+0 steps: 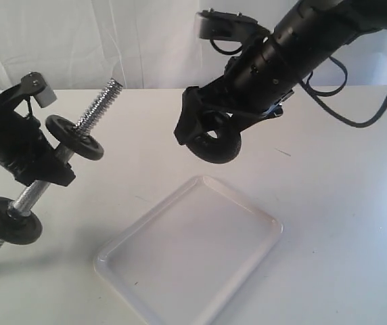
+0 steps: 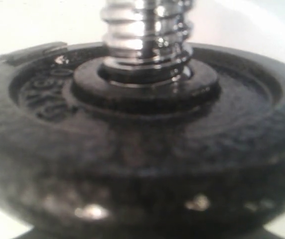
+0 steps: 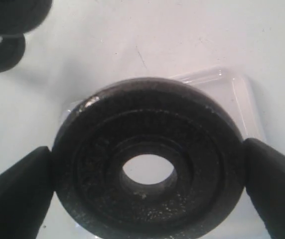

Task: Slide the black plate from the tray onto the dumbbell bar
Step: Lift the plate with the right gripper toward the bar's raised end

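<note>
My right gripper is shut on the black plate, held in the air on edge above the far end of the white tray. In the right wrist view the plate sits squeezed between both fingers, its centre hole open, with the tray below. At the left, my left gripper holds the tilted chrome dumbbell bar by its middle. The bar's free threaded end points up and right, toward the plate. In the left wrist view the bar rises from a plate; the jaws are hidden.
Two other black plates sit on the bar, one just above the left gripper, one below it near the table. The upper one fills the left wrist view. A white curtain backs the white table.
</note>
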Available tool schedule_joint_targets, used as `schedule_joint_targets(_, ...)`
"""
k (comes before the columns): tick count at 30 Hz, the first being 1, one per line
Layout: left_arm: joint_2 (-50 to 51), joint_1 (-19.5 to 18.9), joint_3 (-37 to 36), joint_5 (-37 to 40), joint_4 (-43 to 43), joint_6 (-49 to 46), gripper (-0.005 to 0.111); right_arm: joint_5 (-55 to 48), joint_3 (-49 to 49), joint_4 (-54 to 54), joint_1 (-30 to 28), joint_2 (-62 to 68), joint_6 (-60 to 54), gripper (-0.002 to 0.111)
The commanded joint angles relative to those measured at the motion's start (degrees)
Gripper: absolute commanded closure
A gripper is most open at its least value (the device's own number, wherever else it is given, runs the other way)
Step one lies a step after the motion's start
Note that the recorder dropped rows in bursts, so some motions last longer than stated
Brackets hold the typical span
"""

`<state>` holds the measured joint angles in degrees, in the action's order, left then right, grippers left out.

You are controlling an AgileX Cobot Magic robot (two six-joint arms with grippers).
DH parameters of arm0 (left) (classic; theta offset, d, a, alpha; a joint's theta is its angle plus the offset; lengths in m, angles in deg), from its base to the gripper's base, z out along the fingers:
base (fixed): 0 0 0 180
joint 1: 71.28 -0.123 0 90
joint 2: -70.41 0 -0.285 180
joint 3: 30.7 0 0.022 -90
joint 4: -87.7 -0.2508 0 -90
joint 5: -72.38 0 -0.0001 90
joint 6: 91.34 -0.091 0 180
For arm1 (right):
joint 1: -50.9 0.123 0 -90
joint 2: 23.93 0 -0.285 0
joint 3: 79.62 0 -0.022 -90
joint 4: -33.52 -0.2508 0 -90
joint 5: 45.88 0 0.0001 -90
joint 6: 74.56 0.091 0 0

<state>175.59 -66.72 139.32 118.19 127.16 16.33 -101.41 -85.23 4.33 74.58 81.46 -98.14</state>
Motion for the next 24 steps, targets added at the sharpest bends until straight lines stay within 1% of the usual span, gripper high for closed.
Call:
schedule_joint_targets(1,-2.8,2.7,1.4,5.0,16.2,-1.2,0.107,-2.0,-0.4,-6.4,-3.2,-1.2,-4.3,0.108)
schedule_joint_targets(6,-2.8,4.5,1.4,6.4,14.9,-1.8,0.107,-4.6,-0.4,-14.1,-6.5,-1.2,-9.5,0.108)
schedule_joint_targets(12,-2.8,6.3,1.4,7.8,14.4,-3.5,0.107,-10.7,-0.4,-27.6,-11.5,-1.2,-16.9,0.108)
schedule_joint_targets(17,-2.8,7.7,1.4,9.4,14.5,-4.9,0.107,-14.4,-0.4,-29.4,-14.1,-1.1,-17.9,0.108)
schedule_joint_targets(20,-2.8,8.8,1.4,11.6,15.4,-7.6,0.107,-14.4,-0.4,-31.0,-15.2,-0.4,-19.7,0.108)
schedule_joint_targets(24,-2.8,10.1,1.4,12.6,15.7,-8.6,0.107,-14.4,-0.4,-34.2,-15.9,1.0,-21.2,0.108)
